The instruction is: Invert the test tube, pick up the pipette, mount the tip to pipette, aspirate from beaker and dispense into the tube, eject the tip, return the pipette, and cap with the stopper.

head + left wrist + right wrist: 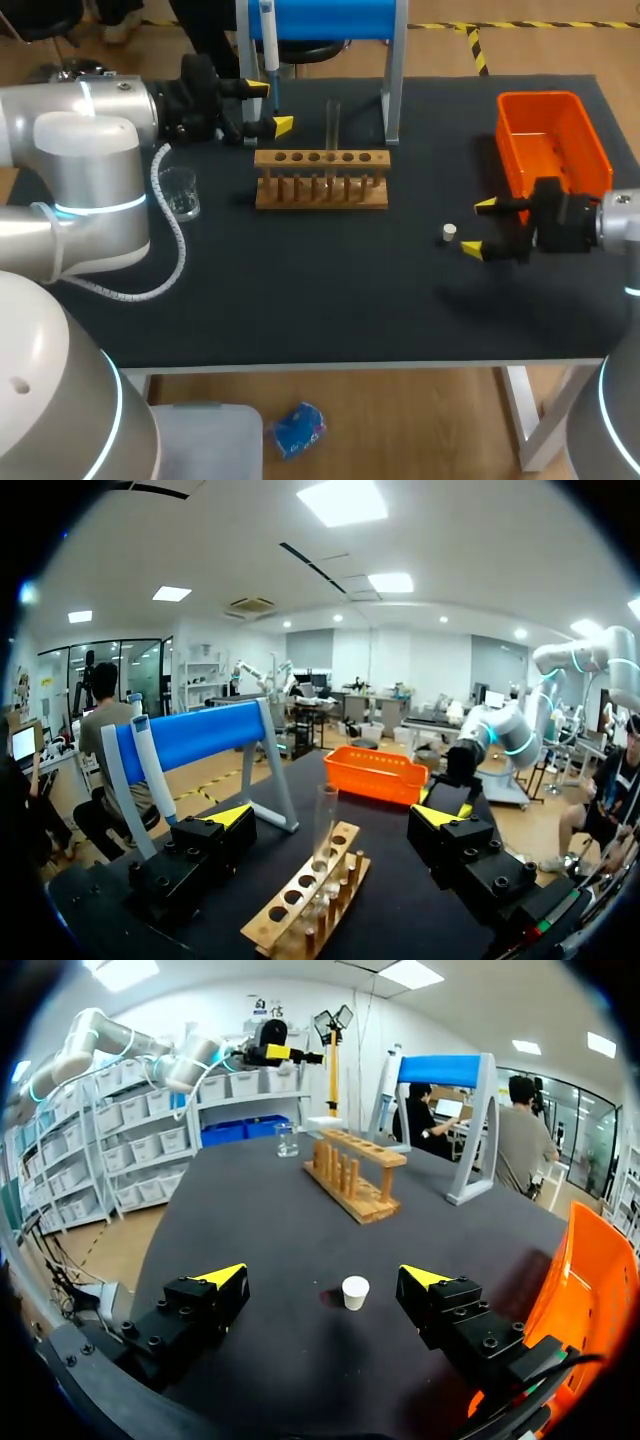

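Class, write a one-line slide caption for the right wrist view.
Right pincer, open, faces the white stopper on the black table, wooden rack beyond, orange bin beside.

Black table (330, 310), rack (320, 190), beaker (181, 193), stopper (450, 233), bin (548, 150)

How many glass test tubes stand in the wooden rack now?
1. The clear glass test tube stands upright in a hole near the middle of the light-brown wooden rack. The other holes look empty; none seems hidden.
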Motion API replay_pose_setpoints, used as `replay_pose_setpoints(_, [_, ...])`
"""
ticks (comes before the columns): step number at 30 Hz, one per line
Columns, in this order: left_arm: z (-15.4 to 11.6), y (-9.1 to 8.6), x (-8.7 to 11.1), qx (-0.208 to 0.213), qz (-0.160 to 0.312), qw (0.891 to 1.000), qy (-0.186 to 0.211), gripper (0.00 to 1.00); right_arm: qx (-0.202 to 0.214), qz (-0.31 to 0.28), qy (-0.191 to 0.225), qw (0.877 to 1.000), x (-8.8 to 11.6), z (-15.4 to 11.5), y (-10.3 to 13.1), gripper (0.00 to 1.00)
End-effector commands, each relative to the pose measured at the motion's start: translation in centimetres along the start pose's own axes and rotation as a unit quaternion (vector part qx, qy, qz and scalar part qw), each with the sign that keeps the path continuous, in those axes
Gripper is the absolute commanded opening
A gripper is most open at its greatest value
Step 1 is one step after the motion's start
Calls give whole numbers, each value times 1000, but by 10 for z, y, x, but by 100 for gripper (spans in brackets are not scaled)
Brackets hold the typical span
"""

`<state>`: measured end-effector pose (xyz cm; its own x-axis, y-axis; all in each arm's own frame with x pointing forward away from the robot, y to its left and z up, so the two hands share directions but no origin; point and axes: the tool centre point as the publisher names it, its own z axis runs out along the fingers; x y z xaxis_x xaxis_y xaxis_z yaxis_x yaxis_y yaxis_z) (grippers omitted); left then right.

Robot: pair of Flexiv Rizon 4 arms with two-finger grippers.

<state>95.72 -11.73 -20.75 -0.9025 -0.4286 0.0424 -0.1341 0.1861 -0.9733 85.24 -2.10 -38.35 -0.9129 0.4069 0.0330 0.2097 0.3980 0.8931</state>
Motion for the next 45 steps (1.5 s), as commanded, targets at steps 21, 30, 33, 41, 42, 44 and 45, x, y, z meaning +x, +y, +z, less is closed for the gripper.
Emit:
replay_pose_setpoints(21, [1, 1, 1, 2, 1, 1000, -3, 100, 18, 14, -12, 1000, -14, 37, -16, 100])
replay_pose_setpoints(30, [1, 1, 1, 2, 1, 1000, -3, 100, 17, 20, -12, 1000, -18, 46, -18, 91])
replay_pose_setpoints(33, [1, 1, 1, 2, 1, 1000, -3, 100, 18, 22, -12, 1000, -20, 49, -20, 63])
replay_pose_setpoints(41, [1, 1, 1, 2, 1, 1000, -3, 100, 19, 26, -11, 999, -22, 54, -22, 67])
replay_pose_setpoints(42, [1, 1, 1, 2, 1, 1000, -3, 100, 19, 27, -11, 999, -23, 54, -23, 61])
replay_pose_setpoints(44, [1, 1, 1, 2, 1, 1000, -3, 100, 19, 28, -11, 999, -24, 55, -23, 62])
replay_pose_setpoints(45, [1, 1, 1, 2, 1, 1000, -3, 100, 19, 29, -11, 999, -24, 55, -23, 59])
